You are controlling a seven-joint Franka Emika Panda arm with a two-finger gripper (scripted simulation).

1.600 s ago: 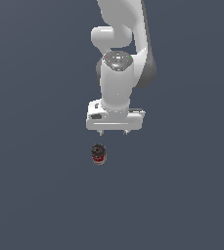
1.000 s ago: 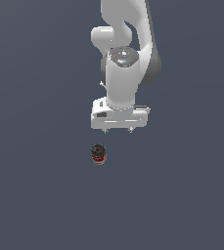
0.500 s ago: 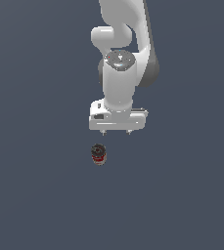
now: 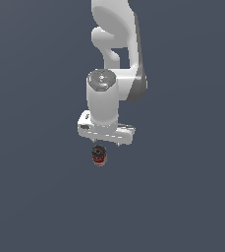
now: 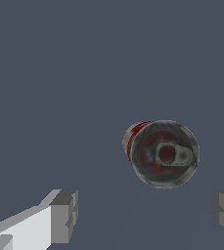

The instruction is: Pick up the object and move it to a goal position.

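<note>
Starting at the exterior view's left, your tin can (image 4: pixel 99 156) stands upright on the dark floor (image 4: pixel 30 197), just below the gripper (image 4: pixel 105 143) and offset towards that view's left end of the hand. In the wrist view the gripper (image 5: pixel 145 212) is spread wide and holds nothing; the can (image 5: pixel 161 153), pull-tab top facing the camera, sits ahead of the fingers (image 5: pixel 64 216), not yet between them. If you descend now, expect the fingertips to pass either side of the can. If you close off-centre, it may skid or roll away.
</note>
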